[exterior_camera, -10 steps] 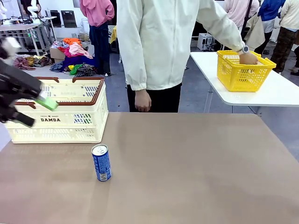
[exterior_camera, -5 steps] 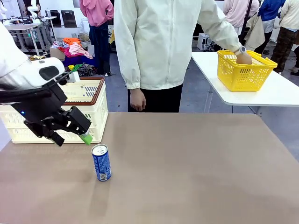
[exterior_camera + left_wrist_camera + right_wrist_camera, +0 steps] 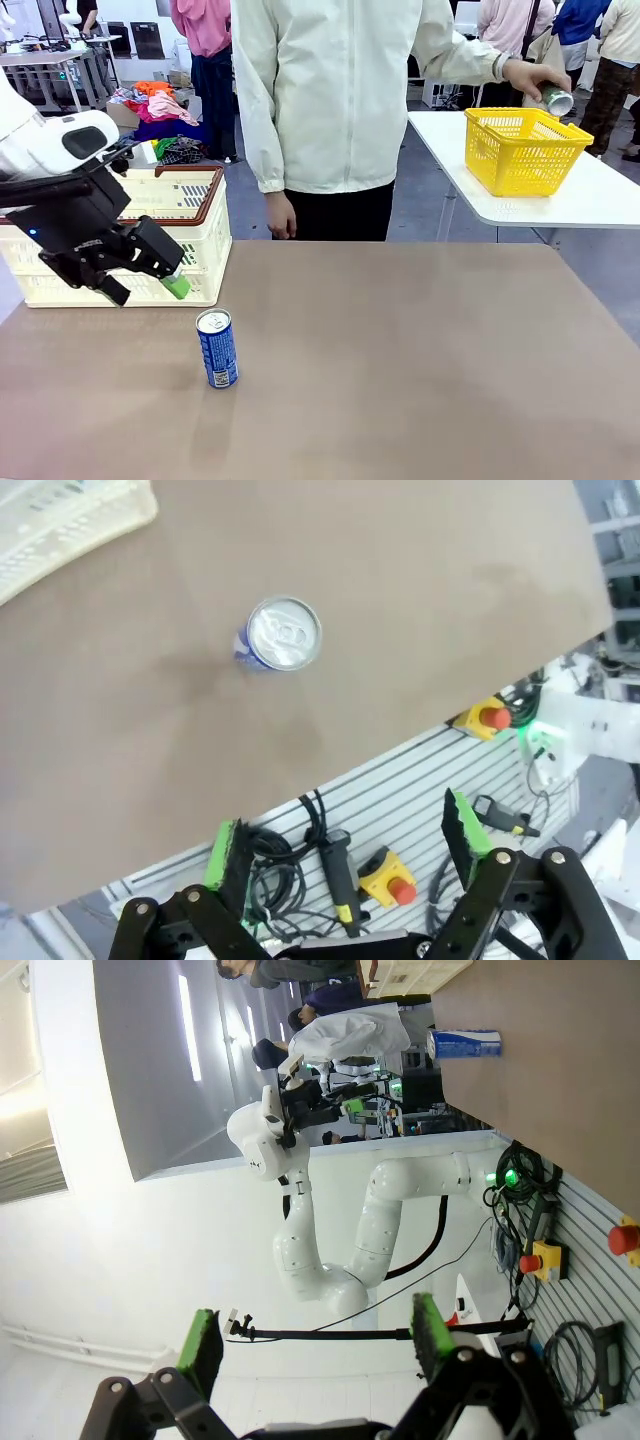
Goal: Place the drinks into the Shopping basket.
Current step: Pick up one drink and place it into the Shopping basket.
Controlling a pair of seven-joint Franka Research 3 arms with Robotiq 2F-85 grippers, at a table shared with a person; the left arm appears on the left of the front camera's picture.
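Blue can [image 3: 217, 348] stood upright on the brown table [image 3: 400, 360], silver top up, in front of the Shopping basket [image 3: 205, 250] and apart from it.

Left gripper [image 3: 145, 290] hung above the table, up and to the left of the can and between it and the basket. Its fingers were spread wide with nothing between them, and neither pad touched the can. In the left wrist view the can [image 3: 283, 635] was seen from above, beyond the fingertips and nearer the left-hand finger's line. It was well apart from the left gripper [image 3: 345, 830].

Right gripper [image 3: 315, 1325] had its fingers spread apart and empty. In that view the can [image 3: 463, 1043] lay far off near the top edge, turned sideways by the wrist's roll.

Items obscured or unclear:
- The left arm covered most of the Shopping basket's front wall, and the basket's contents could not be made out.
- Only one corner of the basket [image 3: 70, 520] entered the left wrist view.
- The person's hand [image 3: 530, 75] held a second can [image 3: 557, 100] above the yellow basket [image 3: 520, 150]. Its body colour was hard to tell.
- The lettering on the blue can was too small to read.
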